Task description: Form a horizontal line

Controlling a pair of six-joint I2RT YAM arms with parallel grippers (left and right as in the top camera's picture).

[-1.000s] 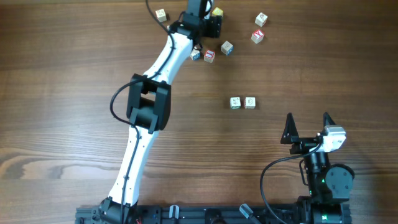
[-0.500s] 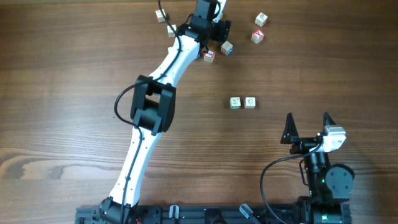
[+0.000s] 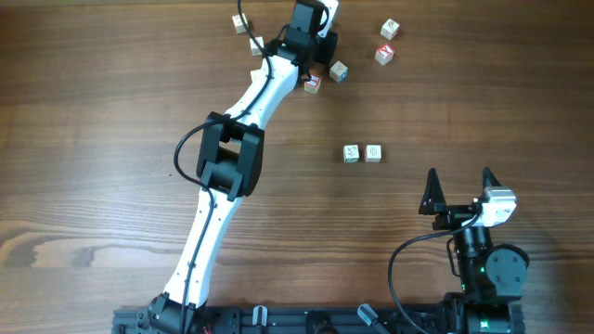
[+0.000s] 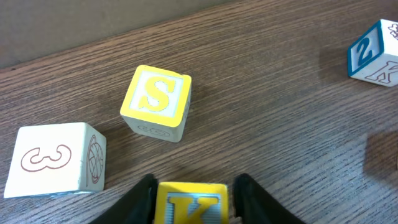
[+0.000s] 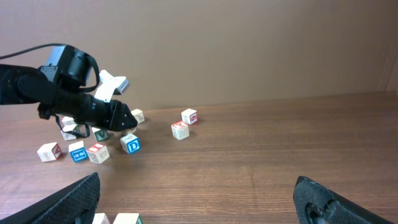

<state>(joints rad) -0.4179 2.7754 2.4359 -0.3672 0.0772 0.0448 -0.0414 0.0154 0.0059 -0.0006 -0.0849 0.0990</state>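
Note:
Two pale cubes [image 3: 361,153] sit side by side with a small gap mid-table, a short row; the right wrist view catches them at its bottom edge [image 5: 115,219]. My left gripper [image 3: 321,41] is stretched to the far edge among loose cubes. In the left wrist view its jaws [image 4: 191,200] hug both sides of a yellow K cube [image 4: 189,208] resting on the table. A yellow S cube [image 4: 156,99] lies just ahead of it. My right gripper [image 3: 459,181] stands open near the front right, with nothing between its fingers [image 5: 74,199].
Loose cubes lie around the left gripper: one at the far left [image 3: 240,22], a red-marked one [image 3: 313,83], a blue-marked one [image 3: 339,71], and a pair further right [image 3: 387,42]. A white cube [image 4: 56,158] and a blue-marked cube [image 4: 373,53] flank the left wrist view.
The left arm has barely moved, and its jaws have narrowed around the yellow K cube. The right arm has not moved.

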